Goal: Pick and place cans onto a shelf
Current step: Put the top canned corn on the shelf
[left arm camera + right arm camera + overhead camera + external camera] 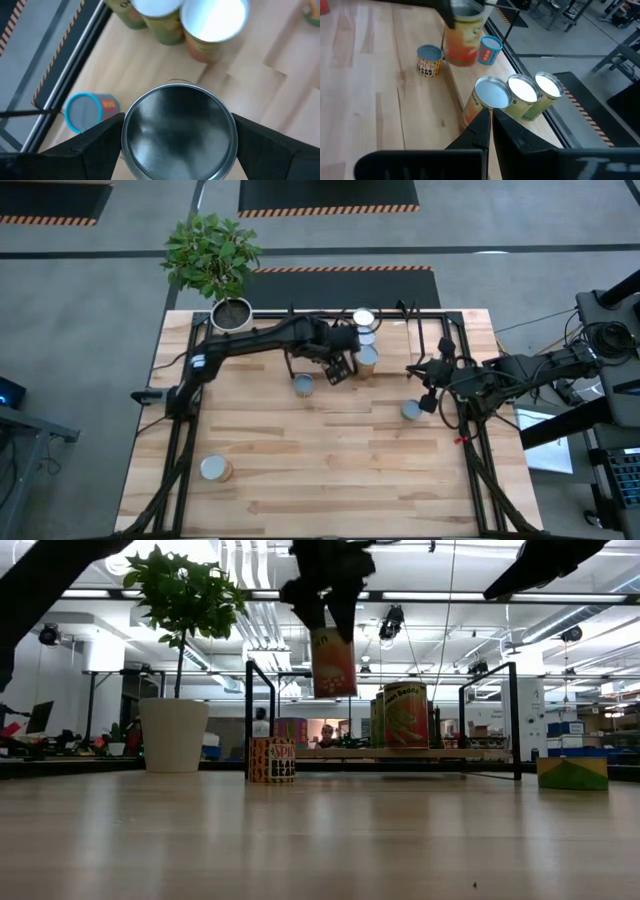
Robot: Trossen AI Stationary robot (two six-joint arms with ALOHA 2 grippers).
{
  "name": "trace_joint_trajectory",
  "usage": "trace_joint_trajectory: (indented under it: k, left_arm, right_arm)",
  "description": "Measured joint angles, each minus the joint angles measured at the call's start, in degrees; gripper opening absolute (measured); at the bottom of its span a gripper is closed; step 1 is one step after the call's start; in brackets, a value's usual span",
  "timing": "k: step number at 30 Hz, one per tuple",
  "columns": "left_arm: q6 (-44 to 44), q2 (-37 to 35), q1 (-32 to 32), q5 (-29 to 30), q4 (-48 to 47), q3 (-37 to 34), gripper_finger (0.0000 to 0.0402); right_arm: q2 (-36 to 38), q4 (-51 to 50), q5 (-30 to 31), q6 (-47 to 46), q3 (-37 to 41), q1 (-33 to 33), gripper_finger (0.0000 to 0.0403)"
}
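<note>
Cans stood in several places while I worked. My left jaws (340,367) were spread wide around one can (333,662), one finger (95,142) pressed to each side, and I held it upright in the air, clear of the table (330,470). In the low view it hung above and just in front of the shelf (500,754).

On the shelf board three cans (520,95) stood in a tight row, touching one another. A short can (303,385) sat on the table near my left jaws, beside the shelf's black frame. Another (411,411) sat near my right arm, and one more (214,469) stood well apart from the rest, toward the table's front left. A small blue-rimmed can (490,49) stood upright on the shelf board, toward its back left.

My right jaws (490,131) were shut on nothing, their fingers pressed together, waiting over the table's right side beside the shelf end. A white pot (231,313) with a green plant stood at the back left corner.
</note>
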State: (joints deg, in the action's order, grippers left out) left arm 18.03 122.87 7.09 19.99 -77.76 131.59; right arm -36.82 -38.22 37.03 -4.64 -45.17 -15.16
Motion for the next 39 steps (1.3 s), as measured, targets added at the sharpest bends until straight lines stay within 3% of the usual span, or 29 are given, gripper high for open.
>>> trace_joint_trajectory:
  k: [15,22,39]
  left_arm:
    - [-7.4,7.0,7.6,-1.6,4.4,-0.1,0.0318]
    - [-6.9,7.6,9.8,-4.9,8.3,-0.2,0.0318]
    - [-5.0,7.6,10.7,-6.1,11.3,-1.7,0.0318]
  right_arm:
    - [0.0,0.0,0.0,0.7,0.0,0.0,0.0009]
    - [0.0,0.0,0.0,0.7,0.0,0.0,0.0009]
    - [0.0,-0.1,0.0,0.6,0.0,0.0,0.0009]
